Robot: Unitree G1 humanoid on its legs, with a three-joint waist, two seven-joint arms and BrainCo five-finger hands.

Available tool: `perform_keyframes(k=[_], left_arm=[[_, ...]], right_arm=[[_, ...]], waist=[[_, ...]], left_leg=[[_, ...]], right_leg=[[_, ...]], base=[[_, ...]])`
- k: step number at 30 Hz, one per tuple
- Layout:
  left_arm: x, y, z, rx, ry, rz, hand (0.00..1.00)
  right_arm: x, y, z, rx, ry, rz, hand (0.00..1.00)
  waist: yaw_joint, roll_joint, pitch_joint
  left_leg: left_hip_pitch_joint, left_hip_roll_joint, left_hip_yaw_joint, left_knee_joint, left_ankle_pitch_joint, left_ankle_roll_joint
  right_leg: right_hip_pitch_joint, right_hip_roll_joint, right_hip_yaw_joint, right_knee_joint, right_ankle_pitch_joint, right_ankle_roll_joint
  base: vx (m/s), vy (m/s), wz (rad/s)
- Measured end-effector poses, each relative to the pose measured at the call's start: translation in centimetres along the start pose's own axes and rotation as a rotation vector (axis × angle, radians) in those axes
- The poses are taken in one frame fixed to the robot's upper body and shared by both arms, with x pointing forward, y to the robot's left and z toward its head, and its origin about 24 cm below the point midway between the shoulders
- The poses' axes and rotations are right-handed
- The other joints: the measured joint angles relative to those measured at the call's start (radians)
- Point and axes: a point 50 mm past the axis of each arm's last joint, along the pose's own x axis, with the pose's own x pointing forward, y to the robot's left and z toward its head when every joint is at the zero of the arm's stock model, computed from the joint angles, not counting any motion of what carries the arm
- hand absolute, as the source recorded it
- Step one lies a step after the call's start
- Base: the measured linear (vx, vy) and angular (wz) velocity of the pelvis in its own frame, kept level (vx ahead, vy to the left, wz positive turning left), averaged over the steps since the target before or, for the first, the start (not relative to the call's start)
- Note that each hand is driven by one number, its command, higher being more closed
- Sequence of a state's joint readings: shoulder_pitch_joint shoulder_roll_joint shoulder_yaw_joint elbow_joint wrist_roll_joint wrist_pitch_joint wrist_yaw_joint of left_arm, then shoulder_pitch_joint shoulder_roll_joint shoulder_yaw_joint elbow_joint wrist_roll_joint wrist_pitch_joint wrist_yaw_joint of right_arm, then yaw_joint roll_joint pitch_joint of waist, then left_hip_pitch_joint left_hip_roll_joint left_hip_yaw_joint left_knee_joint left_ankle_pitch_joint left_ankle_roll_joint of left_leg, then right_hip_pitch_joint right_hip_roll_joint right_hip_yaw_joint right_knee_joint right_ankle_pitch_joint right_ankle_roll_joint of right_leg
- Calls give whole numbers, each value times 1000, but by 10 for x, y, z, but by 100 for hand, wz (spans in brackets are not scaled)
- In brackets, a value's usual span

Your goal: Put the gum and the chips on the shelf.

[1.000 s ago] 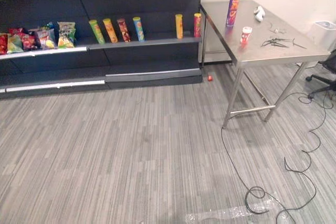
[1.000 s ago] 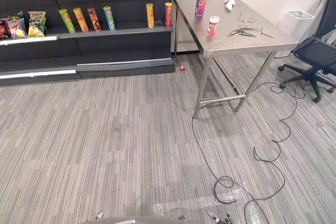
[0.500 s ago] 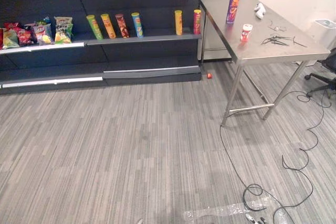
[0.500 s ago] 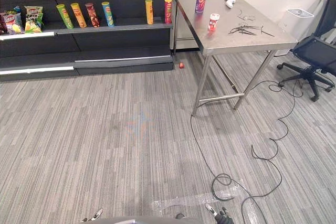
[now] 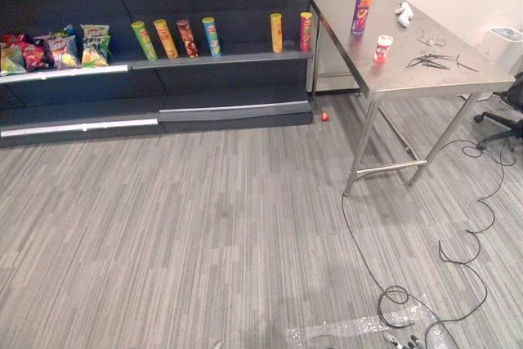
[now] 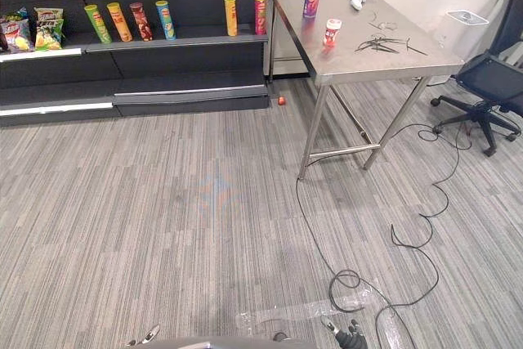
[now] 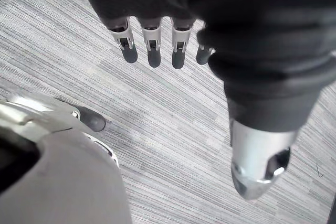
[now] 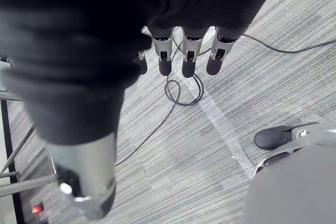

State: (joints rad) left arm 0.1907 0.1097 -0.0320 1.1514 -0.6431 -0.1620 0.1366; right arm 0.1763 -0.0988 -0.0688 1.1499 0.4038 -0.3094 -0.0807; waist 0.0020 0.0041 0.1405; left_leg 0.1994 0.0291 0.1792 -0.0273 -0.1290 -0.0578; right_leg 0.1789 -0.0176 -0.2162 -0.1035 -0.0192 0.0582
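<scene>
A tall purple chips can (image 5: 363, 6) stands upright on the steel table (image 5: 458, 83) at the far right. The small red-and-white gum bottle (image 5: 382, 48) stands a little nearer on the same table. The dark shelf (image 5: 221, 60) runs along the back left, beside the table. Both hands hang low over the carpet, far from the table. My left hand (image 7: 152, 40) has straight fingers and holds nothing. My right hand (image 8: 188, 51) is also open and empty, and its fingertips (image 6: 353, 337) peek in at the bottom edge of the right eye view.
Several chip cans (image 5: 176, 38) and snack bags (image 5: 57, 45) stand on the shelf. A white object (image 5: 404, 14) and black wires (image 5: 433, 61) lie on the table. A small red thing (image 5: 325, 117) lies on the floor. An office chair (image 6: 490, 79) and a white bin (image 6: 466, 26) are at the right.
The camera has shifted a little, so the shelf and table sit slightly differently in the picture. My right hand's fingertips are still at the bottom edge. Nothing on the table moved.
</scene>
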Motion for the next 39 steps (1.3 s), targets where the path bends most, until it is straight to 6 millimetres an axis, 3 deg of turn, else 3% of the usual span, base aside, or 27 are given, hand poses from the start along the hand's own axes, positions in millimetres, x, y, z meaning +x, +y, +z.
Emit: perform_keyframes(k=[7, 10, 12, 14, 15, 18, 22, 24, 26, 27, 28, 29, 30, 32, 35, 36, 38, 39], left_arm=[[2, -1, 4, 17, 11, 14, 0], [3, -5, 10, 12, 5, 2, 0], [4, -7, 15, 5, -3, -5, 0], [4, -8, 17, -5, -7, -8, 0], [4, -7, 16, -17, -2, -2, 0], [2, -2, 4, -54, 39, 16, 0], [-1, 4, -8, -93, 64, 43, 0], [-4, 4, -18, -116, 78, 50, 0], [-7, 2, -28, -124, 108, 50, 0], [-9, 7, -33, -131, 122, 57, 0], [-9, 8, -33, -129, 122, 57, 0], [-8, 13, -30, -114, 115, 67, 0], [-5, 15, -23, -102, 98, 66, 0], [-4, 17, -17, -56, 90, 65, 0], [-3, 19, -16, -31, 93, 66, 0], [-3, 22, -16, -20, 93, 64, 0], [-4, 26, -17, 12, 100, 64, 0], [-3, 25, -14, 21, 92, 63, 0]], right_arm=[[1, 4, 6, 41, -34, 24, 0], [5, 11, 17, 42, -62, 51, 0], [6, 14, 23, 30, -83, 84, 0], [7, 14, 25, 11, -87, 109, 0], [8, 14, 26, 17, -77, 123, 0], [8, 11, 25, 28, -51, 145, 0], [7, 6, 20, 22, -32, 174, 0], [7, 1, 20, 10, -31, 171, 0], [6, -2, 18, -1, -26, 167, 0], [5, -3, 15, 0, -19, 165, 0], [5, -3, 15, -4, -17, 167, 0], [4, 1, 14, -16, -13, 189, 0], [3, 7, 11, -9, -9, 208, 0], [2, 12, 9, 4, -3, 214, 0], [0, 11, 4, 12, -7, 210, 0], [-1, 13, 5, 27, -24, 205, 0], [-2, 12, 2, 70, -21, 188, 0], [-2, 12, 1, 85, -21, 185, 0]], waist=[[-1, 4, 16], [-4, 11, 51], [-1, 7, 82], [2, 10, 97], [3, -3, 112], [2, 8, 123], [2, 15, 129], [0, 39, 142], [0, 56, 145], [1, 56, 146], [8, 54, 144], [13, 16, 128], [7, -1, 121], [2, -22, 113], [16, -38, 94], [15, -46, 88], [4, -57, 77], [3, -55, 76]], left_leg=[[-8, 6, -3, 42, -6, -8], [-117, 39, 5, 221, -71, -25], [-204, 61, 35, 400, -74, -31], [-278, 86, 39, 557, -50, -53], [-336, 99, 48, 652, -48, -52], [-374, 108, 50, 575, -73, -36], [-390, 111, -19, 301, 31, -61], [-394, 164, -56, 162, 80, -92], [-385, 195, -58, 171, 79, -93], [-371, 192, -54, 212, 135, -84], [-372, 171, -53, 243, 138, -82], [-397, 131, -57, 311, 106, -43], [-437, 106, -56, 394, 46, -23], [-451, 66, -50, 453, -14, -1], [-385, 16, -14, 401, -40, 25], [-328, -7, 0, 353, -47, 38], [-257, -27, 1, 298, -58, 57], [-233, -30, -2, 286, -69, 77]], right_leg=[[14, -2, -13, 9, -4, -2], [-67, -4, -25, 132, -70, -32], [-97, -14, -28, 206, -120, -52], [-95, -17, -24, 222, -127, -63], [-85, -28, -15, 229, -133, -71], [-70, -59, 15, 228, -135, -71], [-50, -94, 51, 228, -153, -43], [-21, -91, 68, 229, -179, -5], [23, -92, 92, 230, -207, 37], [54, -114, 114, 231, -226, 64], [59, -136, 126, 227, -234, 66], [60, -167, 140, 235, -244, 57], [49, -197, 146, 261, -244, 52], [24, -235, 169, 319, -227, 76], [-96, -281, 237, 571, -166, 77], [-170, -302, 253, 731, -72, 69], [-238, -326, 257, 886, 42, 54], [-287, -321, 243, 972, -20, 38]], base=[[-39, -19, 3], [-105, -33, 15], [-111, -46, 16], [-50, -30, -1], [-13, 17, -16], [52, 72, -28], [169, 182, -20], [239, 296, -23], [323, 385, -34], [378, 423, -48], [368, 380, -50], [427, 394, -31], [407, 376, -10], [283, 296, 7], [298, 267, -13], [365, 226, -11], [351, 117, -6], [373, 59, -17]])
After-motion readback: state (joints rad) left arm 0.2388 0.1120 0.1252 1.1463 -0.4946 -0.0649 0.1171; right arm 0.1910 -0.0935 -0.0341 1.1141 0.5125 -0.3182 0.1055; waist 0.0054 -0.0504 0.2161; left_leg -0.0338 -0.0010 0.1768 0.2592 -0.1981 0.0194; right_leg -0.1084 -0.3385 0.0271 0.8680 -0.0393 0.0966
